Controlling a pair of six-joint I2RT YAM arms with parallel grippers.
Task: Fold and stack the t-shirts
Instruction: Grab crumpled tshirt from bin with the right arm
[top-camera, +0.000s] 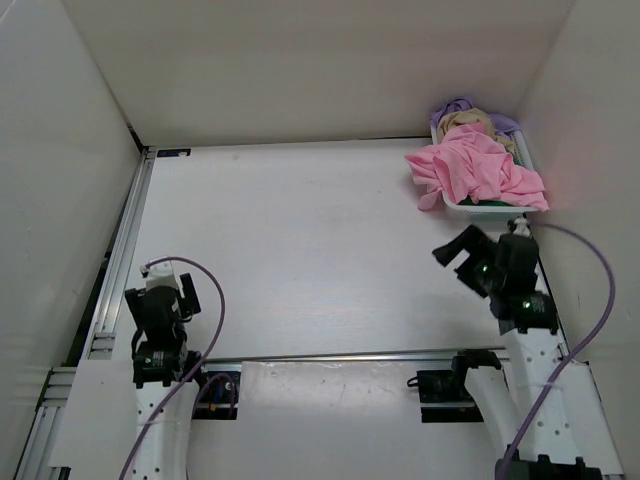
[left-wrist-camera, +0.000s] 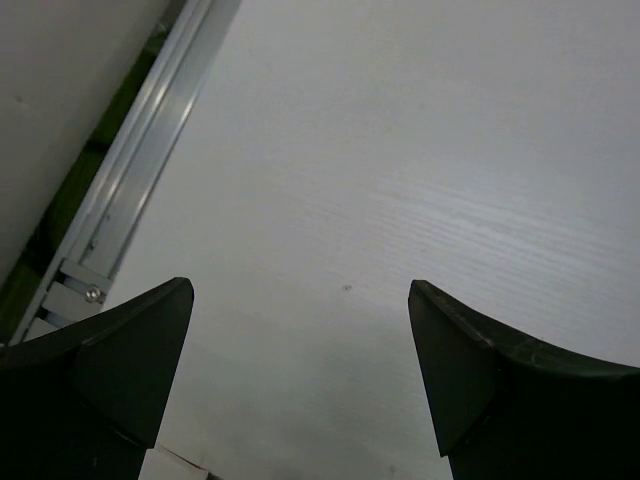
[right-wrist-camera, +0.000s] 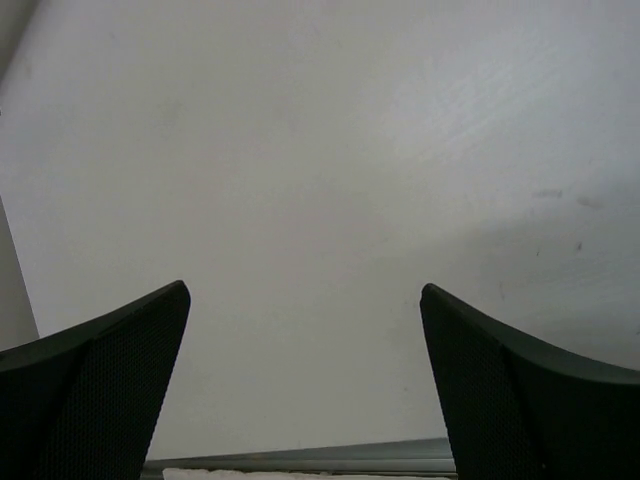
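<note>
**Top external view.** A white basket (top-camera: 468, 208) stands in the far right corner of the counter (top-camera: 300, 250), close to the right wall. It holds the t-shirts in one crumpled, unfolded heap. The pink t-shirt (top-camera: 475, 170) lies on top and spills over the rim on both sides. The tan t-shirt (top-camera: 466, 122) is bunched behind it, and the lavender t-shirt (top-camera: 456, 104) shows at the far end. The left arm sits low at the near left, beside the metal rail (top-camera: 125, 250), and the left end effector (top-camera: 168, 285) is well apart from the basket. The right arm rises from its near right base. The right end effector (top-camera: 458, 252) hangs near the basket's near rim without touching it, its fingers spread.

**Left wrist view.** The left end effector (left-wrist-camera: 300, 290) has both dark fingers (left-wrist-camera: 130, 350) wide apart, with nothing between them. Bare counter lies below and the rail runs along the left.

**Right wrist view.** The right end effector (right-wrist-camera: 305, 290) also stands wide apart and holds nothing. Bare counter lies below it, and no cloth is in this view
</note>
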